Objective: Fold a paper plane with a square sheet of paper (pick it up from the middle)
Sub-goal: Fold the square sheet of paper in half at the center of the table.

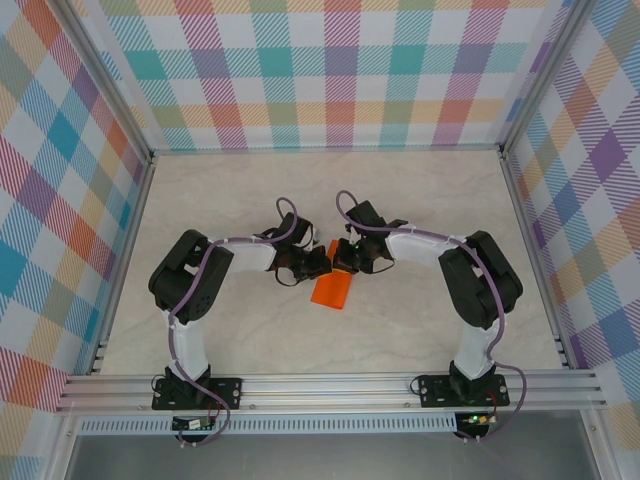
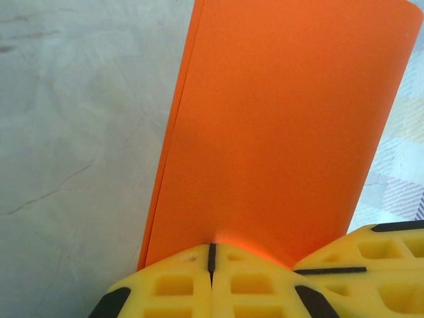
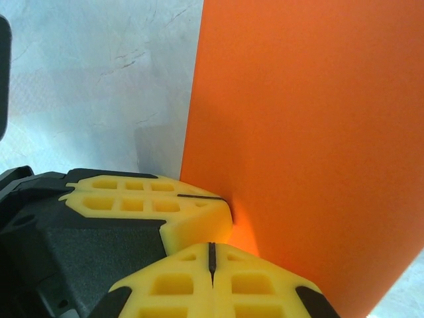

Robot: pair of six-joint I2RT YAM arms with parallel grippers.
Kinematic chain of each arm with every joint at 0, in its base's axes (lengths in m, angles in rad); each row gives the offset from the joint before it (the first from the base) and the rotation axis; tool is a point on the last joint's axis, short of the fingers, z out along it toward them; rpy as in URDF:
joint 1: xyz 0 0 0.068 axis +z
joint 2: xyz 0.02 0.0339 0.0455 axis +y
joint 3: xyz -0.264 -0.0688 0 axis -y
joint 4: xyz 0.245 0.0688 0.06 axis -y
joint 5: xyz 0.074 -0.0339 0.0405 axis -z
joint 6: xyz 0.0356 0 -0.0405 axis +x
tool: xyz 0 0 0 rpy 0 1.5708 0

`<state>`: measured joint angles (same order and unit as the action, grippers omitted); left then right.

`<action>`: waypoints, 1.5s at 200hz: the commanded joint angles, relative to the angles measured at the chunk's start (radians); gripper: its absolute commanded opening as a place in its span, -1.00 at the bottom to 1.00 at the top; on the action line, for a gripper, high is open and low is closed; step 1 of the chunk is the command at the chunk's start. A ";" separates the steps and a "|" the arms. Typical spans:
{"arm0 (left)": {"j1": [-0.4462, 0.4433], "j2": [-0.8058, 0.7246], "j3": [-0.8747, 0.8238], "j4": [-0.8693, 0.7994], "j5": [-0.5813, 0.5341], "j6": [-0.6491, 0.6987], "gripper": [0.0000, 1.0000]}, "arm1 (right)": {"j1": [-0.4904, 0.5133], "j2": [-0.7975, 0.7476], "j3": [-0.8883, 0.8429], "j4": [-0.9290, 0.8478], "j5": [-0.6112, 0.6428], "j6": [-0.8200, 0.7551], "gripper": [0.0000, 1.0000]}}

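The square sheet of paper (image 1: 333, 291) is bright orange and hangs doubled over at the table's middle. Two layers show along its left edge (image 2: 173, 132) in the left wrist view. My left gripper (image 1: 318, 264) is shut on the sheet near its middle, its yellow fingertips (image 2: 212, 257) pressed together on the paper. My right gripper (image 1: 348, 262) is shut on the same part (image 3: 212, 255), right beside the left one. Each wrist view shows the other gripper's yellow fingers (image 2: 377, 255) (image 3: 149, 199) touching the orange sheet (image 3: 311, 132). A paper plane is out of view.
The pale marbled table top (image 1: 230, 200) spreads around both arms. Plaid walls (image 1: 340, 70) close off the back and sides, with aluminium rails (image 1: 330, 385) along the near edge by the arm bases.
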<state>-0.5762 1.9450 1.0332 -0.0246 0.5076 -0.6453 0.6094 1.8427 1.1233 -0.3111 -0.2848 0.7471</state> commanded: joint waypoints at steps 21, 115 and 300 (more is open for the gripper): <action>-0.017 0.141 -0.065 -0.245 -0.246 -0.026 -1.00 | -0.003 0.038 -0.030 -0.031 0.034 -0.034 -1.00; -0.017 0.137 -0.084 -0.284 -0.279 -0.056 -1.00 | -0.066 -0.059 -0.188 0.000 0.026 -0.163 -1.00; -0.017 0.130 -0.087 -0.317 -0.279 -0.056 -1.00 | -0.108 0.026 -0.131 0.168 -0.097 -0.176 -1.00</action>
<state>-0.5888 1.9465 1.0378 -0.0525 0.4618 -0.6914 0.5255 1.8534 1.0035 -0.1501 -0.4011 0.6048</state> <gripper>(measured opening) 0.040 0.044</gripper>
